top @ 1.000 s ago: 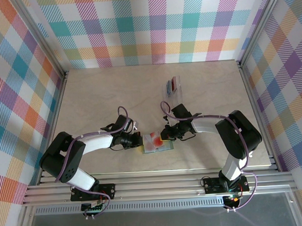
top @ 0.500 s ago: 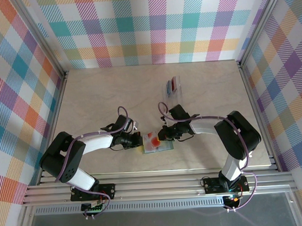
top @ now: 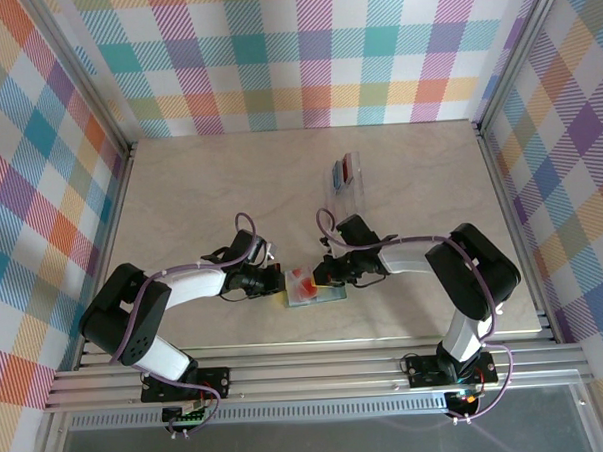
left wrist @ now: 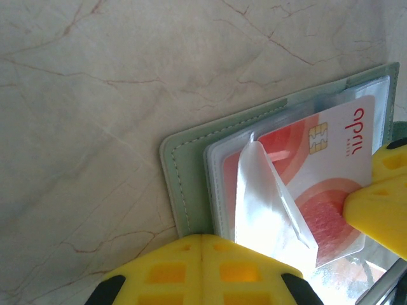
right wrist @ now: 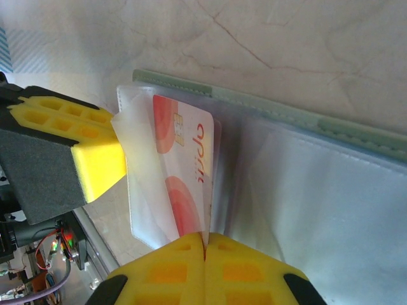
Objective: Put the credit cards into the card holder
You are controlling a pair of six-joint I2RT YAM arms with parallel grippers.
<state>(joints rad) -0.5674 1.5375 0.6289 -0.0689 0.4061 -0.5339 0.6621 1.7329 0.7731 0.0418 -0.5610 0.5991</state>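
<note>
The card holder [top: 319, 293] lies open on the bench [top: 200, 200], toward 6 o'clock near the front edge, its sage-green cover flat and its clear pockets facing up. The left fingers [left wrist: 172, 270] come in from the holder's 9 o'clock and are pressed together. Their tips sit at a lifted clear pocket flap [left wrist: 267, 203], though I cannot tell whether that flap is actually pinched between them. The right fingers [right wrist: 165, 273] reach in from the holder's 3 o'clock and are clamped on the long edge of the pale card [right wrist: 184, 178]. This card bears orange-red round marks and a chip, and it lies tilted over the mouth of the clear pocket, partly under the plastic. In the left wrist view the card's far corner meets the other arm's yellow pad at 4 o'clock. Well apart from the holder, at about its 1 o'clock, a clear rack [top: 352, 189] stands on the bench with a red card [top: 354, 166] and a blue card [top: 337, 171] upright in it.
</note>
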